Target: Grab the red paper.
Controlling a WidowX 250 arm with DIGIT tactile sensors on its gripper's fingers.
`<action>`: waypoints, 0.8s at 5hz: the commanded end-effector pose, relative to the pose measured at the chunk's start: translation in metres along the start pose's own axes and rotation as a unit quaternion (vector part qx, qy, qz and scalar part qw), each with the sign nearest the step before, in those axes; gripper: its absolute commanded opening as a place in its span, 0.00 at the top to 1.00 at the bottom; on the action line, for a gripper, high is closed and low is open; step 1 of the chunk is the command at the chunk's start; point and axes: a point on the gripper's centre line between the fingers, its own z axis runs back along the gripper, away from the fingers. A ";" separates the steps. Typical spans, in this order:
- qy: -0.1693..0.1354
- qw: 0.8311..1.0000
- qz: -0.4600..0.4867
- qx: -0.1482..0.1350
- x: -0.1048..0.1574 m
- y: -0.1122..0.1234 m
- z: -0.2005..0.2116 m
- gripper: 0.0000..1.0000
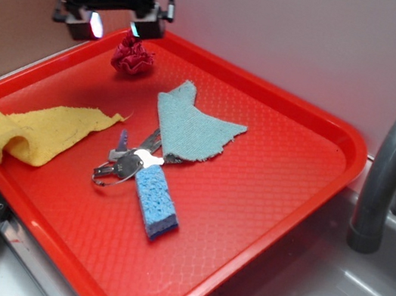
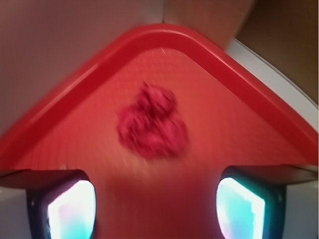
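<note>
Red paper [image 2: 153,127] is sitting in the tray's [image 1: 275,231] far corner, lying just ahead of and below the gripper [image 1: 116,26]; jaws are hanging spread wide, pinching nothing, wad roughly centred ahead of them.

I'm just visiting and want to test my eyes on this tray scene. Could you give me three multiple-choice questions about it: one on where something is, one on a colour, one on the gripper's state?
1. Where is the red paper?
A. near the tray's far corner
B. in the sink
C. on the yellow cloth

2. What colour is the sponge?
A. green
B. blue
C. white

3. How is the gripper?
A. shut on the paper
B. open above the paper
C. holding the keys

Answers:
1 A: the wad lies by the tray corner.
2 B: it is blue beside the keys.
3 B: the wrist view shows the paper ahead of both open fingers.
</note>
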 end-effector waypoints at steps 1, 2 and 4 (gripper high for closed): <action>-0.037 0.999 0.022 0.029 0.039 -0.003 -0.027 0.00; -0.038 0.998 0.011 0.041 0.033 -0.001 -0.039 0.79; -0.042 0.997 -0.067 -0.002 0.007 -0.021 0.019 1.00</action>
